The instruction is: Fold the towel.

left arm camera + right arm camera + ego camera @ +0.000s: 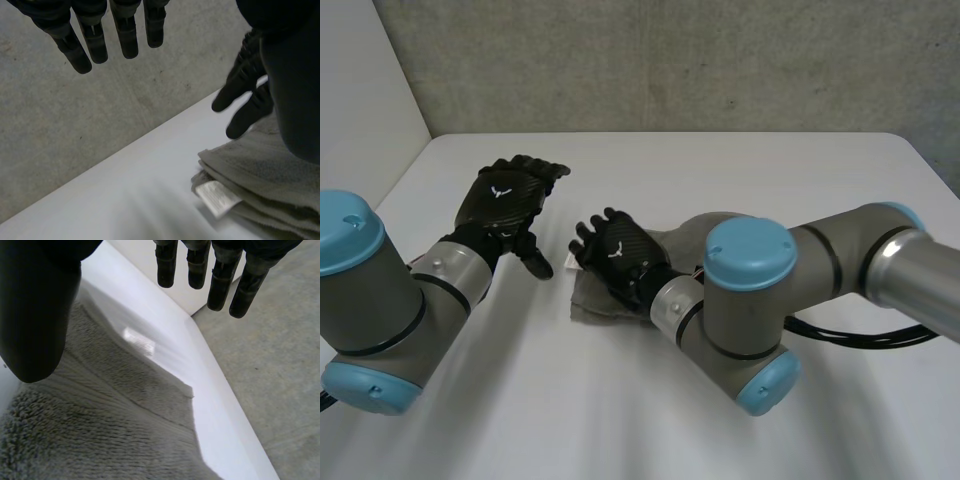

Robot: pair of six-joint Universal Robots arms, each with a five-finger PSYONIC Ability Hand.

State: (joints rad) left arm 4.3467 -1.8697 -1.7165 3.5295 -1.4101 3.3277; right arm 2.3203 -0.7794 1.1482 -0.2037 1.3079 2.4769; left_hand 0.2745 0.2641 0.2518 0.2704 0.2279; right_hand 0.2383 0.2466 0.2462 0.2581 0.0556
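1. We see the towel [592,300] folded and flat on the table [740,170], near mid-table (white label [216,197] on the edge facing the left hand [505,205]).
2. Right hand [615,250] sits over the towel, fingers [220,280] straight, gripping nothing.
3. Left hand is beside the towel and off it, fingers straight, empty.

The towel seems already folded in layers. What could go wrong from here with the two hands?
1. The right hand is open over the towel, gripping nothing; a sideways move might drag the top layer and spoil the fold.
2. The left hand is open and off the towel, so nothing pins the stacked edges by the tag; they could slide apart.
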